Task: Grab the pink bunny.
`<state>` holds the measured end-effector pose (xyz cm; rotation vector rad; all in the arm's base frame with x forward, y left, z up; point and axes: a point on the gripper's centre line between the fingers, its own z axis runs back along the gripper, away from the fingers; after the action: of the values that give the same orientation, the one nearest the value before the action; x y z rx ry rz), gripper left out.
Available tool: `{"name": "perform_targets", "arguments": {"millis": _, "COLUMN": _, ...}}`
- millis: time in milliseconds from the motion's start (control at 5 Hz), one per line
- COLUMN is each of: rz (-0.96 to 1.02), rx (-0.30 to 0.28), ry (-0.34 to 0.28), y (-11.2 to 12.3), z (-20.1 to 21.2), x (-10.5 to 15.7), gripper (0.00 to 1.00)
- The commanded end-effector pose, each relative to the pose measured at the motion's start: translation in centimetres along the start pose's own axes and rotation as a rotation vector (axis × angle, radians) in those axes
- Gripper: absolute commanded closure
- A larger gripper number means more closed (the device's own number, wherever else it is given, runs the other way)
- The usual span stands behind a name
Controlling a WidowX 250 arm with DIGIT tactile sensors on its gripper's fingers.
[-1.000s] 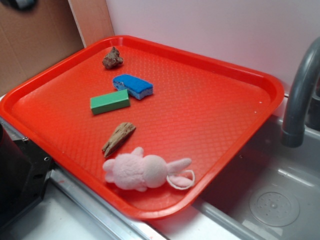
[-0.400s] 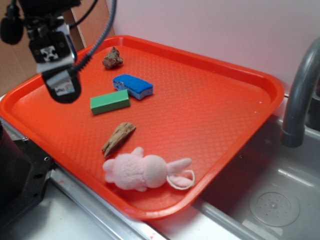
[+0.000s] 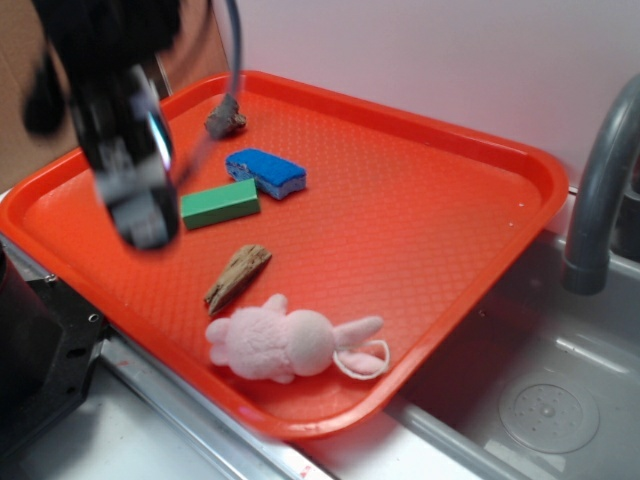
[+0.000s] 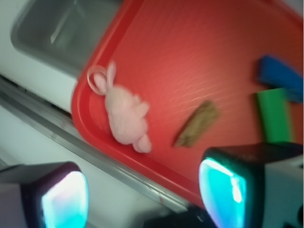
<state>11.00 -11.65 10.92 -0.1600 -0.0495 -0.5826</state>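
Pink bunny [image 3: 283,342]: lay on its side near the front edge of the red tray [image 3: 420,230], ears and thin white loop pointing toward the sink; in the wrist view [image 4: 124,115] close to the tray's rim, untouched.
Gripper [image 3: 140,215]: blurred in the exterior view, hung above the tray's left part, well apart from the bunny; in the wrist view [image 4: 142,197] fingers spread wide with nothing between them, both pads glowing cyan.
Brown wood piece [image 3: 237,277]: rested just behind the bunny, apart from it; also seen in the wrist view [image 4: 196,123].
Green block [image 3: 220,203]: lay flat mid-left on the tray, just beside the blue sponge [image 3: 266,172].
Dark rock [image 3: 225,117]: sat near the tray's far left corner.
Grey faucet [image 3: 600,190]: stood at the right, over the sink basin [image 3: 540,400].
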Motion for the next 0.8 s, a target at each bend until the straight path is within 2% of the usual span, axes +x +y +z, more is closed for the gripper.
{"name": "perform_targets", "arguments": {"millis": 0, "rz": -0.089, "rx": -0.03, "ry": 0.027, "y": -0.2, "z": -6.4, "x": 1.2, "gripper": 0.0}}
{"name": "perform_targets", "arguments": {"millis": 200, "rz": -0.101, "rx": -0.042, "ry": 0.04, "y": 0.0, "z": -7.8, "x": 1.8, "gripper": 0.0}}
{"name": "perform_targets", "arguments": {"millis": 400, "rz": -0.103, "rx": -0.037, "ry": 0.042, "y": 0.4, "z": -8.4, "x": 3.7, "gripper": 0.0}}
{"name": "perform_targets", "arguments": {"millis": 600, "rz": -0.076, "rx": -0.028, "ry": 0.028, "y": 0.5, "z": -7.4, "x": 4.4, "gripper": 1.0}}
